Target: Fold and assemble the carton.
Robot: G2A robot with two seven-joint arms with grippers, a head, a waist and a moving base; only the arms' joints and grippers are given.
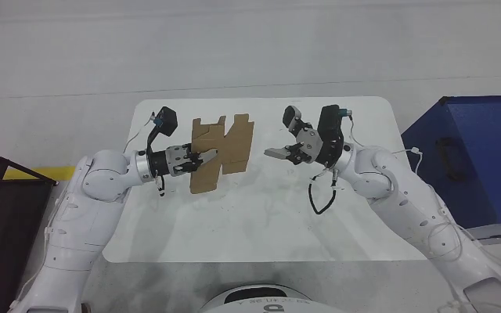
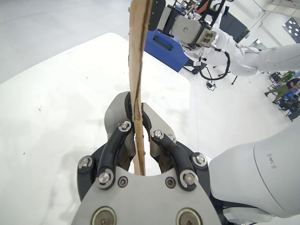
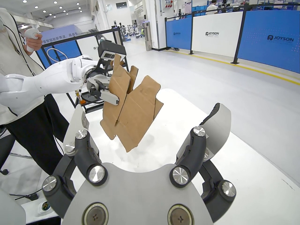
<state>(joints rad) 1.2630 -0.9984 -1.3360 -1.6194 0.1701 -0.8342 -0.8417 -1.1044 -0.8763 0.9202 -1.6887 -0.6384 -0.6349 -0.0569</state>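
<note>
A flat, unfolded brown carton (image 1: 222,152) is held up above the white table (image 1: 258,227), its flaps spread. My left gripper (image 1: 205,157) is shut on the carton's left part; in the left wrist view the carton (image 2: 137,76) stands edge-on between the pads (image 2: 128,108). From the right wrist view the carton (image 3: 133,108) hangs in the air, pinched by the left gripper (image 3: 112,98). My right gripper (image 1: 275,152) is open, a short way right of the carton, with nothing between its fingers (image 3: 216,115).
A blue bin (image 1: 462,149) stands off the table's right side. A dark rack (image 1: 19,203) sits to the left. A person holding a controller (image 3: 31,39) stands beyond the table behind the left arm.
</note>
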